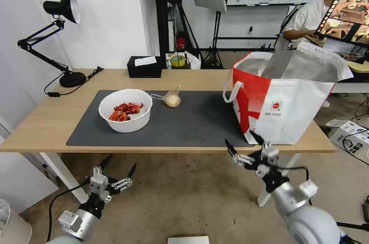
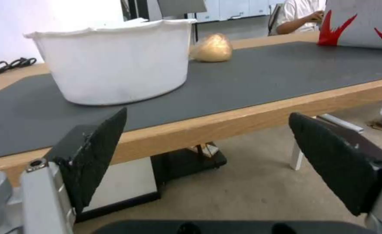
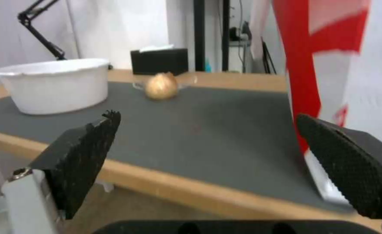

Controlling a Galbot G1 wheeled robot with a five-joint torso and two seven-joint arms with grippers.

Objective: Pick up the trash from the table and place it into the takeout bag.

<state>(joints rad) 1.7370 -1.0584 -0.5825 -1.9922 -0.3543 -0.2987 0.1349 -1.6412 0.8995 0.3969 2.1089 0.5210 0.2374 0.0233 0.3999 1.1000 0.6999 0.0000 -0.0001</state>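
1. Bowl [image 1: 125, 110] of crayfish shells sits on the tabletop [image 1: 46, 121] mat, the small food bag [image 1: 172, 99] beside it.
2. Takeout bag [image 1: 284, 98] stands at the right end.
3. Left end effector [image 1: 119, 161] and right end effector [image 1: 241, 141] hang spread, empty, below the front edge.

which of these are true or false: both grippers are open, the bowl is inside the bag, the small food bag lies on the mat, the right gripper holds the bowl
1. Both grippers are open: true. The left gripper and right gripper hang below the table edge, holding nothing.
2. The bowl is inside the bag: false. The white bowl sits on the grey mat, apart from the takeout bag.
3. The small food bag lies on the mat: true.
4. The right gripper holds the bowl: false. It holds nothing.
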